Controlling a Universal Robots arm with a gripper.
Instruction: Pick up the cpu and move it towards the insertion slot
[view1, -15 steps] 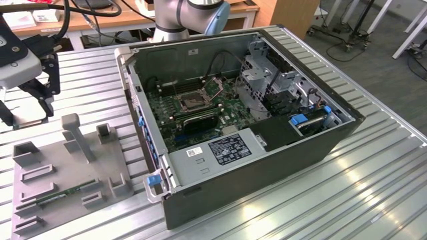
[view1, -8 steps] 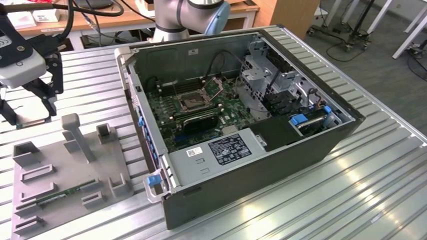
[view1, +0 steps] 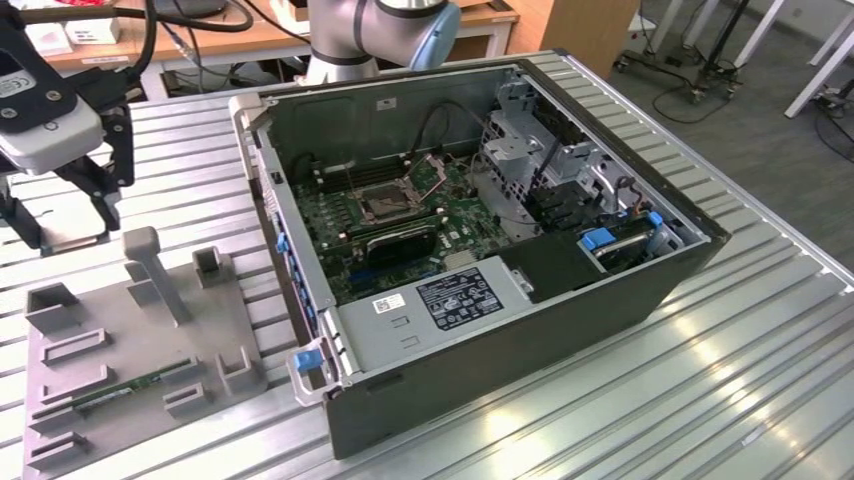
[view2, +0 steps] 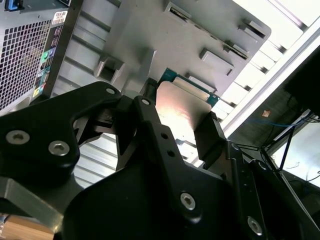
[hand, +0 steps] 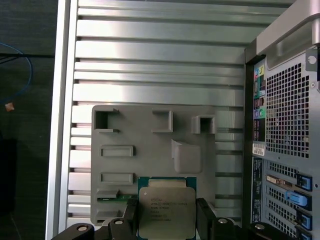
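Note:
The cpu (hand: 166, 210), a flat square chip with a silvery top and a green rim, sits between my gripper's (hand: 167, 220) two black fingers (hand: 131, 216), which are shut on its opposite edges. In the second wrist view the cpu (view2: 182, 107) shows from its side, clamped in the gripper (view2: 177, 125). In the exterior view the gripper (view1: 60, 215) hangs at the far left, above the table just beyond the grey fixture tray (view1: 120, 345). The insertion slot (view1: 387, 195) is the square socket with a metal frame on the green board inside the open computer case (view1: 534, 320), well to the exterior view's right of the gripper.
The grey tray (hand: 150, 145) carries upright posts (view1: 154, 270) and pockets, and a green memory stick (view1: 134, 385) lies on it. The case's tall wall (view1: 280, 230) stands between the gripper and the board. Drive cages and cables (view1: 547, 170) crowd the case beside the slot.

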